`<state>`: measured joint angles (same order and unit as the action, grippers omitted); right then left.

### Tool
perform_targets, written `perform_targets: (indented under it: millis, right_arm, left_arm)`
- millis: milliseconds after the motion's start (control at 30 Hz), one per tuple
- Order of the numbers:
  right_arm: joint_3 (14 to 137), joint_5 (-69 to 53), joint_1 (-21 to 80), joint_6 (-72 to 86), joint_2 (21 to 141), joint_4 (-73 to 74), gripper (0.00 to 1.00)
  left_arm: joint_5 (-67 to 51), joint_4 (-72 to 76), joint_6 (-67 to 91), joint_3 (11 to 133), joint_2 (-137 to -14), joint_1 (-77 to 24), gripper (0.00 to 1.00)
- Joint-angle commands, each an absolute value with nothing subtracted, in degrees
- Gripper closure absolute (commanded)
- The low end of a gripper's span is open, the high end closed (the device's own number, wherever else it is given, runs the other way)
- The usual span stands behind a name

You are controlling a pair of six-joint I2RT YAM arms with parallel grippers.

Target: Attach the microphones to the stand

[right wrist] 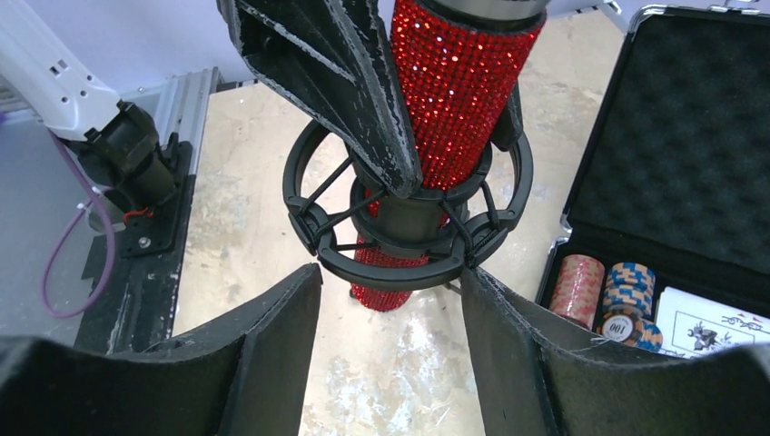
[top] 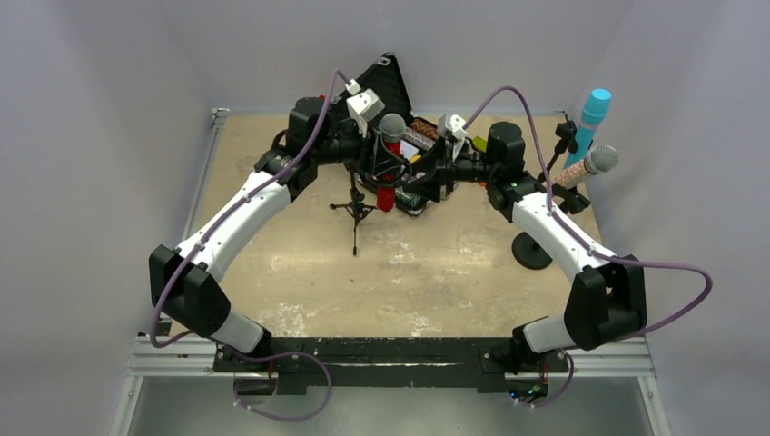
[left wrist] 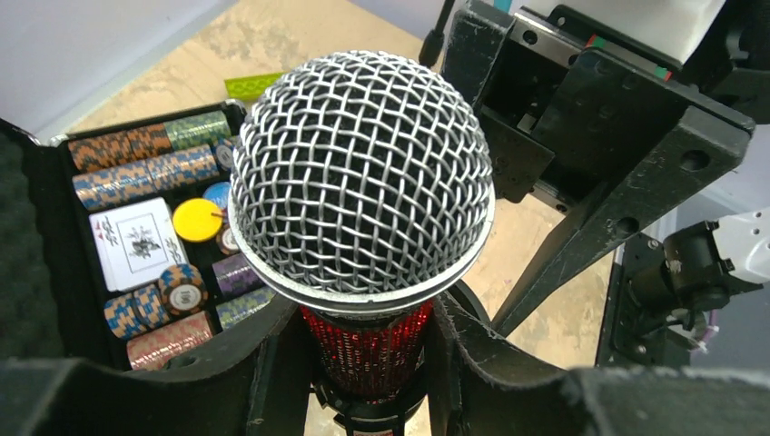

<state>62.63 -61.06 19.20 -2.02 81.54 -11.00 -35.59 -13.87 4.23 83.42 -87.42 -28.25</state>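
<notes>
The red microphone (left wrist: 368,350), with its grey mesh head (left wrist: 361,173), stands upright in the black shock-mount ring (right wrist: 399,265) of a small tripod stand (top: 354,209). My left gripper (left wrist: 368,313) is shut on its red body just under the head. My right gripper (right wrist: 390,272) is open, its fingers (right wrist: 272,318) flanking the near rim of the ring; the right one touches it and the left one is a little apart. The light blue microphone (top: 595,111) and the rose-gold microphone (top: 590,165) sit in clips on a second stand (top: 531,250) at the far right.
An open black case of poker chips and cards (left wrist: 145,236) lies right behind the tripod stand, its lid (top: 390,82) raised. The second stand's round base rests near my right forearm. A green piece (left wrist: 254,84) lies on the table to the right of the case.
</notes>
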Motion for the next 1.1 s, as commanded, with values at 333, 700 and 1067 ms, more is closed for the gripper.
perform_targets:
  millis: [333, 700, 1067]
  right_arm:
    - [65.54, -63.76, 20.21, -4.04, 79.86, -11.27, 0.30]
    - [67.06, -64.72, 20.21, -10.19, 77.44, -2.70, 0.12]
    - [68.56, -66.27, 20.13, -15.07, 76.74, 3.61, 0.09]
  left_arm:
    - [-32.64, -7.58, 9.25, 74.62, -84.10, -27.69, 1.00]
    - [-29.54, -11.65, 12.76, 79.89, -80.45, -27.60, 0.37]
    - [-29.73, -12.04, 10.98, 79.98, -73.53, -27.38, 0.23]
